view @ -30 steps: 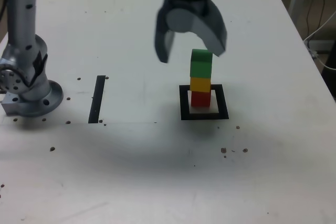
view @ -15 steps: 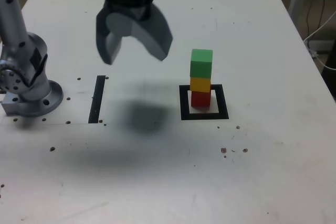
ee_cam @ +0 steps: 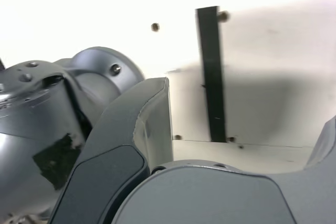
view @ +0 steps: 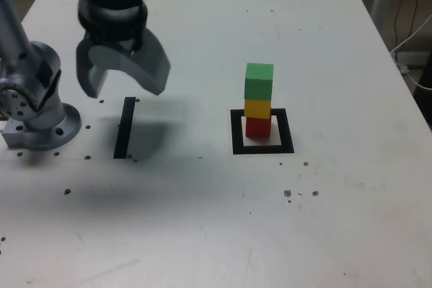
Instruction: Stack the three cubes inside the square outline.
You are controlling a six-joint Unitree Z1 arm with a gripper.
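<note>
While the green cube [view: 259,80] tops the yellow cube [view: 257,108] and red cube [view: 257,127] inside the square outline [view: 236,133], the gripper [view: 121,89] — jaws spread wide, empty — hangs above the black strip [view: 125,127] at the exterior view's left.

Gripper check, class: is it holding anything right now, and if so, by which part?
Nothing is held. The gripper hangs open and empty above the black strip, well away from the cube stack.

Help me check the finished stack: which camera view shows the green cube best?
The exterior view. There the green cube sits in full sight on top of the yellow cube and red cube inside the square outline. The wrist view shows none of it, only the straight black strip.
</note>
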